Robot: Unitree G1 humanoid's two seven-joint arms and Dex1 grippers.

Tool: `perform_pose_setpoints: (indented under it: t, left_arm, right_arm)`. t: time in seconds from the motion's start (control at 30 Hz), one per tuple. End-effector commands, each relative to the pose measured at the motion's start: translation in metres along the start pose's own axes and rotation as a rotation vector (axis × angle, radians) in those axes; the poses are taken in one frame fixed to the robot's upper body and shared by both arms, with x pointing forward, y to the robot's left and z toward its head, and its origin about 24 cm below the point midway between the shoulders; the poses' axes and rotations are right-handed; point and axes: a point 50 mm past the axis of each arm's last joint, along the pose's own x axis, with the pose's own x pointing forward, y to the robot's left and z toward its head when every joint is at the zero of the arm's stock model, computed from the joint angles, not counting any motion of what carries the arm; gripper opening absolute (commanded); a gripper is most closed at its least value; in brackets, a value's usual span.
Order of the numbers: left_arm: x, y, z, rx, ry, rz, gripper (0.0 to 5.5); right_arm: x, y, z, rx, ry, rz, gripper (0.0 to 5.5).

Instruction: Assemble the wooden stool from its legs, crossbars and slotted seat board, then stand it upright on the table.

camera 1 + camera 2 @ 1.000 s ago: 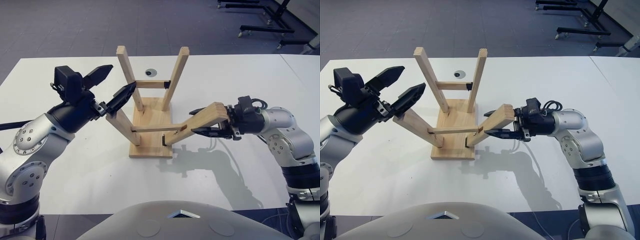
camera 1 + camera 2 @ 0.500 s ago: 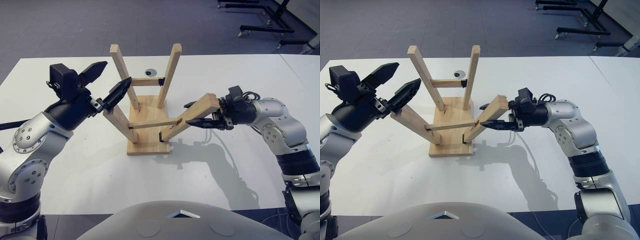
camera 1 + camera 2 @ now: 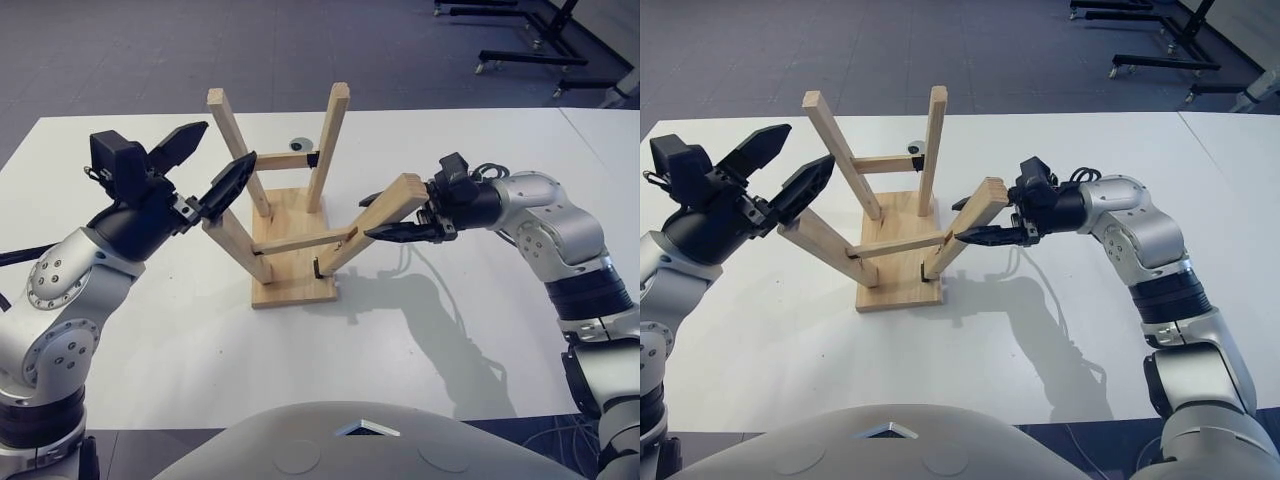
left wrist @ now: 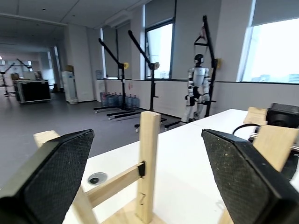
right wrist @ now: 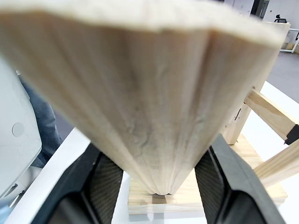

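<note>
Since 1.0 s ago, stool (image 3: 290,230) and both grippers sit further toward upper left. Stool is inverted at frame centre, seat board (image 3: 295,288) flat on white table (image 3: 480,330), legs up. Grey floor (image 3: 120,50) and wheeled stands (image 3: 540,55) at upper right. Leg-to-seat joints are hard to make out. Right gripper (image 3: 372,215) is clenched on near-right leg (image 3: 350,245). Left gripper (image 3: 212,160) has jaws spread, grasping nothing, just beside near-left leg (image 3: 235,245).

Stool (image 3: 290,215) sits on table (image 3: 450,160) between left tool (image 3: 228,141) and right tool (image 3: 365,217).

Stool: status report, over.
Left gripper open at near-left leg. Right gripper shut on near-right leg. Stool inverted, seat board on table.
</note>
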Motion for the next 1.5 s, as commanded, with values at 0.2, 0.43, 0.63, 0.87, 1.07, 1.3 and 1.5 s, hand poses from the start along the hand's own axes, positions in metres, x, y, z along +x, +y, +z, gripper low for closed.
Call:
perform_pose_setpoints:
  t: [0.2, 0.43, 0.63, 0.87, 1.07, 1.3, 1.5]
  left_arm:
    - [-0.024, 0.007, -0.059, -0.233, 0.195, -0.039, 4.21]
    - [-0.023, 0.033, -0.047, -0.297, -0.028, 0.114, 4.21]
    - [-0.031, 0.044, -0.029, -0.515, -0.311, 0.150, 4.21]
    - [-0.036, 0.051, -0.028, -0.617, -0.416, 0.178, 4.21]
    - [-0.055, 0.066, -0.059, -0.517, -0.170, 0.352, 4.21]
    - [-0.084, 0.088, -0.145, -0.336, 0.335, 0.620, 4.21]
    - [-0.072, 0.083, -0.176, -0.278, 0.435, 0.561, 4.21]
  right_arm:
    - [0.043, 0.017, -0.069, 0.285, 0.250, 0.126, 2.05]
    - [0.040, 0.016, -0.071, 0.281, 0.268, 0.126, 2.05]
    - [0.038, 0.016, -0.072, 0.285, 0.276, 0.119, 2.05]
    - [0.035, 0.017, -0.073, 0.291, 0.281, 0.110, 2.05]
    - [0.036, 0.015, -0.072, 0.283, 0.274, 0.094, 2.05]
    - [0.038, 0.012, -0.069, 0.264, 0.269, 0.094, 2.05]
    - [0.040, 0.011, -0.067, 0.248, 0.271, 0.105, 2.05]
